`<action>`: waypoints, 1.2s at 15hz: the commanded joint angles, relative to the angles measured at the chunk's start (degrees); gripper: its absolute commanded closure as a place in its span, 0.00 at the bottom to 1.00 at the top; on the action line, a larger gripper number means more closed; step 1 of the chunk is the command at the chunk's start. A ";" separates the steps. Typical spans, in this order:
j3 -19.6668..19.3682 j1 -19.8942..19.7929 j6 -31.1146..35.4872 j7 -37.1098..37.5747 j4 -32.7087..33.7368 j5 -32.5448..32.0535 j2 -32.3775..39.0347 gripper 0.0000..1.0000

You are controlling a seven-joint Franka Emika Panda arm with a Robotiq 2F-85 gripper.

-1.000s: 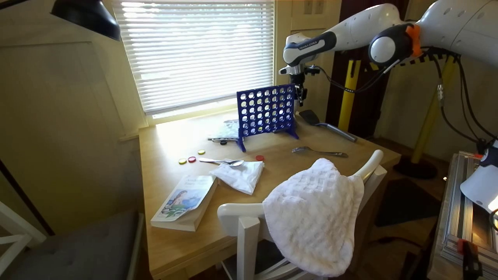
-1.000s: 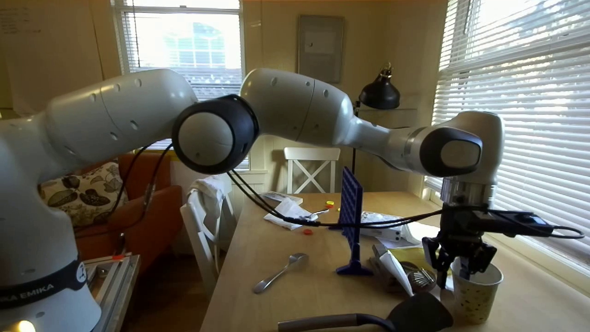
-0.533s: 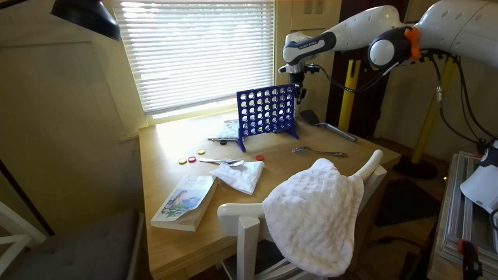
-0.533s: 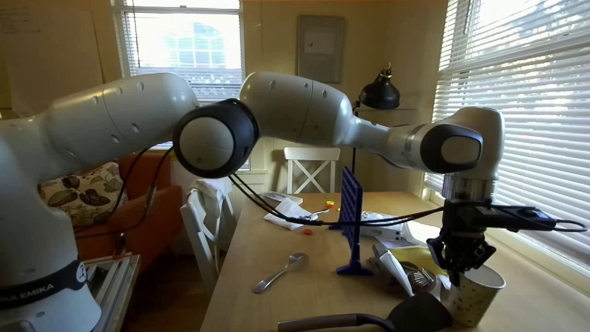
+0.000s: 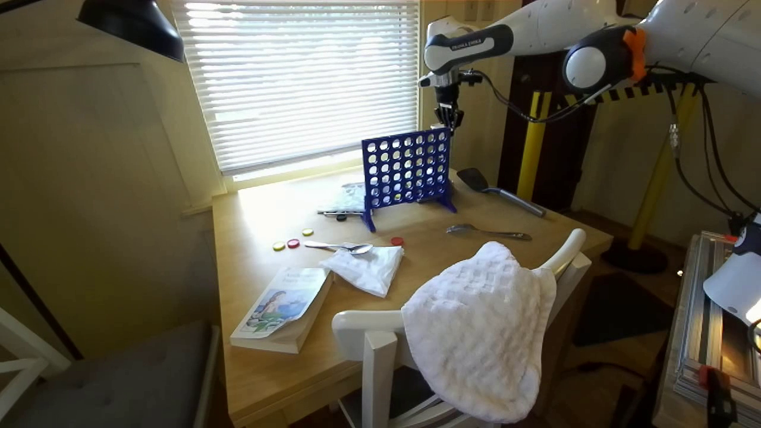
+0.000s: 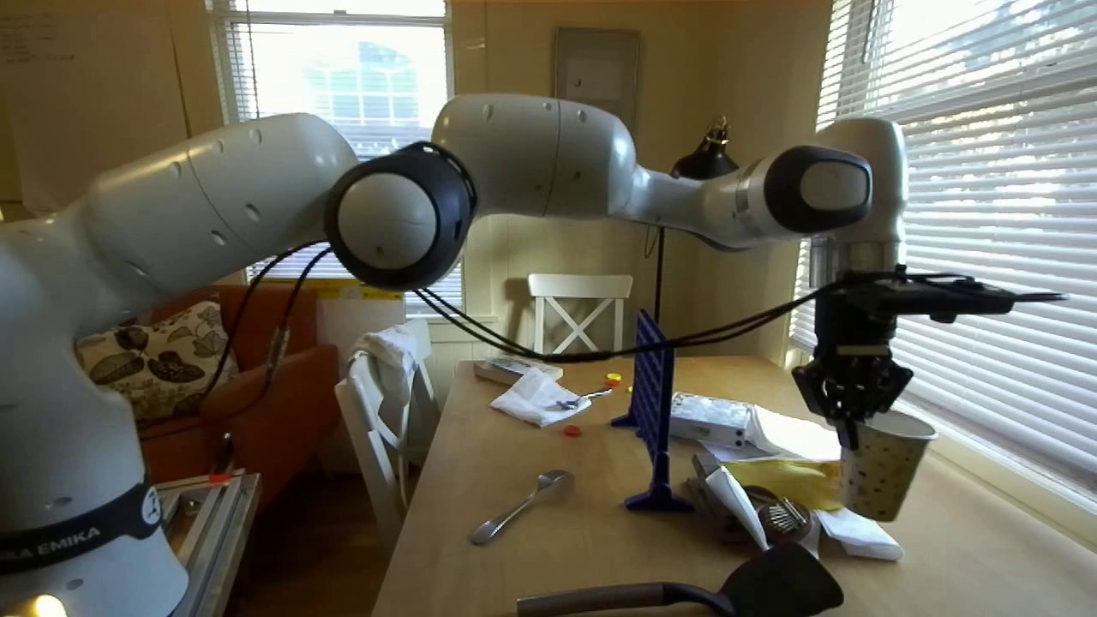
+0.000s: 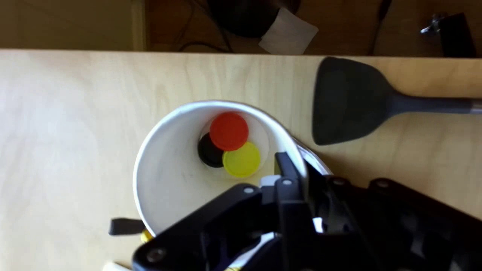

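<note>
From the claw (image 6: 854,433) hangs a rim-pinched cup (image 6: 888,473).

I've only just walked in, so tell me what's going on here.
A robot arm has its gripper shut on the rim of a speckled cup, holding it above the table. A red disc, a black disc and a yellow disc lie inside. A spatula lies on the table, and a blue grid stands nearby.

"FRANKA EMIKA" stands on the dark rounded panel (image 5: 469,44) of the white robot arm (image 5: 553,30); "EMIKA" on its black base band (image 6: 77,536).
</note>
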 commanded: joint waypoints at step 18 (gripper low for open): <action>4.21 -1.04 -21.35 6.24 -1.67 9.88 -9.80 0.95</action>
